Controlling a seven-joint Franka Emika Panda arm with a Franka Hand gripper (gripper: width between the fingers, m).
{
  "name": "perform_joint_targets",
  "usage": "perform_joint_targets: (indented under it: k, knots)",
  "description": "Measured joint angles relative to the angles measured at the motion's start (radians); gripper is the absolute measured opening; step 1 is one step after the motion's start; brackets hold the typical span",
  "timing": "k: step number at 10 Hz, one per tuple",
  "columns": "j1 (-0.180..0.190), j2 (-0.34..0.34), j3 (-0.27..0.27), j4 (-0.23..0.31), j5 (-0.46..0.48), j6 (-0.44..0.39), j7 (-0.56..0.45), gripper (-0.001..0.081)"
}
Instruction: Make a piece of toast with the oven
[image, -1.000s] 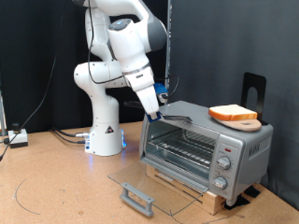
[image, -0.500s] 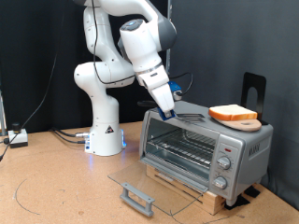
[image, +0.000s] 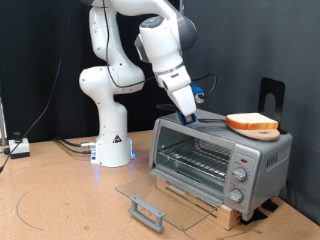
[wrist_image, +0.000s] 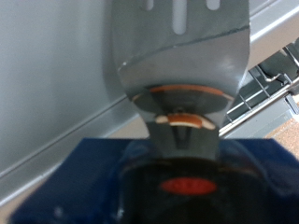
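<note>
From my remote station I note, at the exterior view's far left, a small white box with cables on the brown tabletop; next the white Franka arm rising from its base and reaching toward the exterior view's right; on the table below lies the oven's glass door with its grey handle, folded down flat; the small silver-grey boxy toaster oven stands open on a wooden slat base, wire rack visible inside, round knobs on its right panel; the two-finger gripper sits just above the oven's top, closed around the dark handle of a grey metal spatula, whose slotted blade lies over the oven roof; the flat tan piece of toast with orange-brown crust rests on a round light wooden board atop the oven, near the blade's tip; whether blade touches toast I cannot tell.
</note>
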Motion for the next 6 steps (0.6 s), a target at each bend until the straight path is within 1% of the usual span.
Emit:
perform_joint_targets:
  k: [6]
  knots:
    - [-0.016, 0.009, -0.005, 0.005, -0.013, -0.001, -0.004, 0.0394]
